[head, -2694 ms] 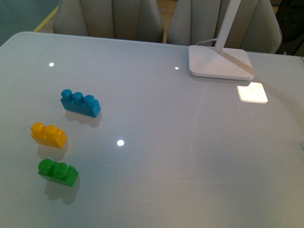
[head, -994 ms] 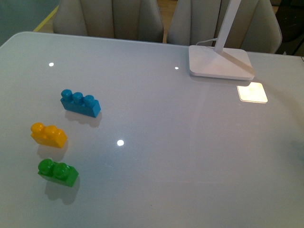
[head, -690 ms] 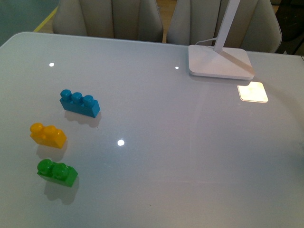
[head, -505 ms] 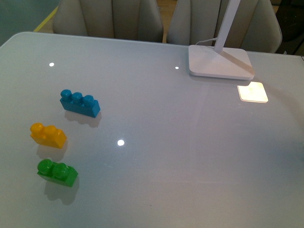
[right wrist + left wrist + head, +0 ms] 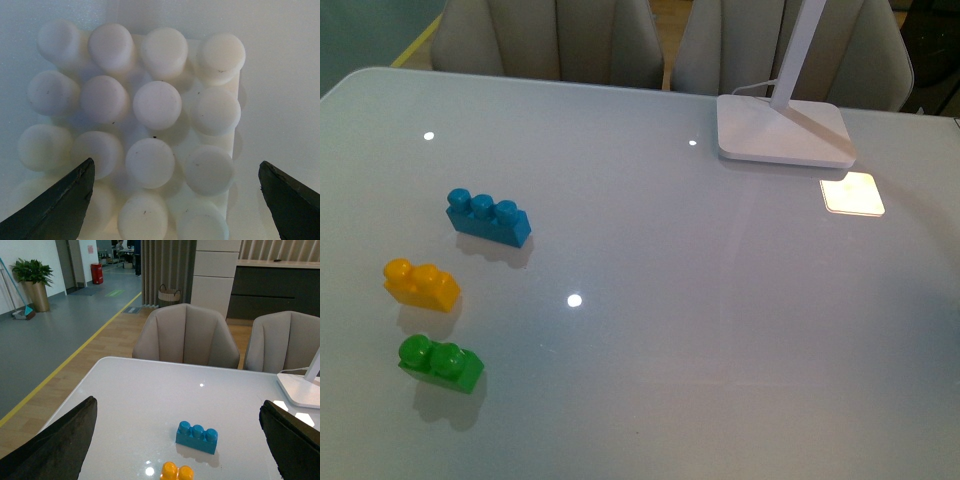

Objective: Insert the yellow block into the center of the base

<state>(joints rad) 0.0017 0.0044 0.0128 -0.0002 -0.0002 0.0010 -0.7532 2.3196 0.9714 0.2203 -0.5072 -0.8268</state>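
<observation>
Here, the yellow block [image 5: 420, 285] is seen by the left edge of the table [image 5: 650, 380], between the green block [image 5: 442, 363] and the blue block [image 5: 488, 217], untouched. The left gripper [image 5: 177, 405] is held spread wide, empty. The base [image 5: 135, 130] is seen lying flat under the right gripper [image 5: 175, 164], also spread wide.

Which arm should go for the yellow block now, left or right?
Left. The yellow block lies on the table's left side, and the left wrist view shows it just ahead of the open left gripper. The open right gripper hangs over the base, with no brick in its view.
</observation>
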